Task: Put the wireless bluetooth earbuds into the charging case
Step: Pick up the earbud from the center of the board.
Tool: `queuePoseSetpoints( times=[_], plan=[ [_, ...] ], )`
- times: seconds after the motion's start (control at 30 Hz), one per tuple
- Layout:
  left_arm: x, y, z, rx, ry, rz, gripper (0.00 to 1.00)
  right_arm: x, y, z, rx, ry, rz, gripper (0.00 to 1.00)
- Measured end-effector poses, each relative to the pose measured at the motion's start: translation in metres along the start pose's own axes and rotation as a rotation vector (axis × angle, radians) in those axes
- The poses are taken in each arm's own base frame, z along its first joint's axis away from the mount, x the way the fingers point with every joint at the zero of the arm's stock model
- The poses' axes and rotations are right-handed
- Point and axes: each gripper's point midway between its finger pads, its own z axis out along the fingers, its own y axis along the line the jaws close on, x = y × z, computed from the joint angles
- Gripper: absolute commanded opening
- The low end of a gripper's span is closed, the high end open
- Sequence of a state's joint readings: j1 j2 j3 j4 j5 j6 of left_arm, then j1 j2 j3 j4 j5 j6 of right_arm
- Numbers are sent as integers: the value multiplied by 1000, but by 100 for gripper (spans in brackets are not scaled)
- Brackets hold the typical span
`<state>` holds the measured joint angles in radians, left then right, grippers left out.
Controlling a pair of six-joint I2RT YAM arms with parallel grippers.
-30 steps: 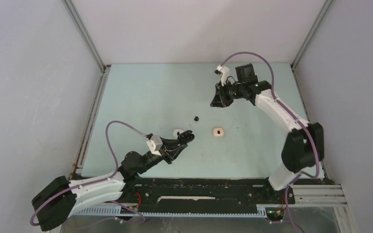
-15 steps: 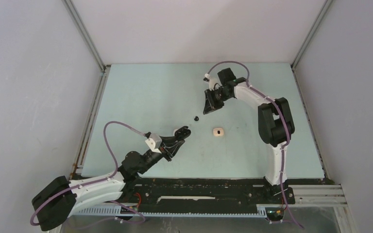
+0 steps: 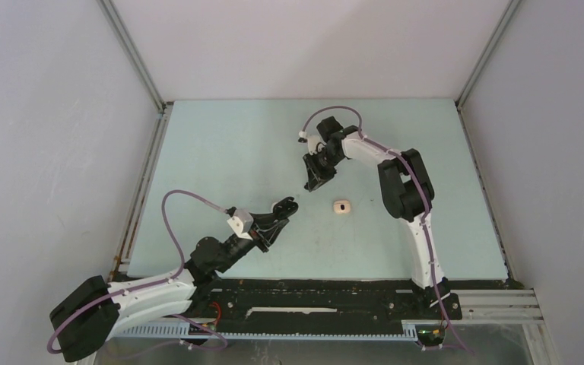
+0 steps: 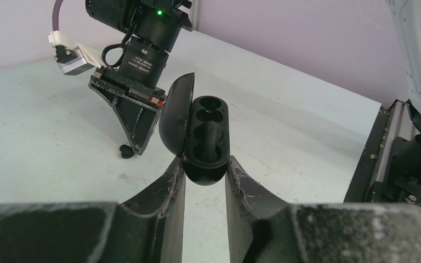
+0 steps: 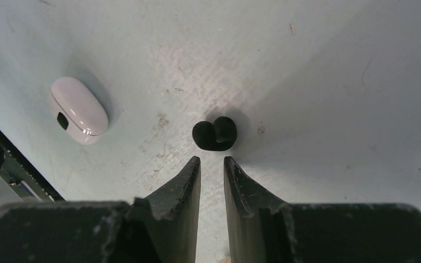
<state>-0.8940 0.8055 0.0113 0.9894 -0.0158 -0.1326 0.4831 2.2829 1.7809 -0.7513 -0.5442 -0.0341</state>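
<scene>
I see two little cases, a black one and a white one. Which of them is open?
The black case, pinched in the left gripper: its lid is swung back, showing its sockets. The white case lies shut on the table.

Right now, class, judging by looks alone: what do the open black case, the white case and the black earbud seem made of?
The open black case: probably moulded plastic, semi-gloss; soft highlights along its lid. The white case: likely glossy plastic; bright glint on its rounded shell. The black earbud: matte plastic or rubber; too small to tell.
</scene>
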Motion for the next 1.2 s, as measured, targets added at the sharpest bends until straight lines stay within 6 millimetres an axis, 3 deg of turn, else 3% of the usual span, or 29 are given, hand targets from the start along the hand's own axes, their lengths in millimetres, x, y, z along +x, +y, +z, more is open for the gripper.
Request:
queuePoseSetpoints(
  times=[0.53, 0.93, 1.2],
  plan=[
    [5, 1, 0, -2, 17, 3, 0, -17, 0, 9, 39, 8, -28, 28],
    [8, 1, 0, -3, 29, 3, 0, -16, 2, 9, 56, 12, -54, 11],
    [10, 1, 0, -3, 34, 3, 0, 8, 11, 3, 48, 37, -54, 4]
  ],
)
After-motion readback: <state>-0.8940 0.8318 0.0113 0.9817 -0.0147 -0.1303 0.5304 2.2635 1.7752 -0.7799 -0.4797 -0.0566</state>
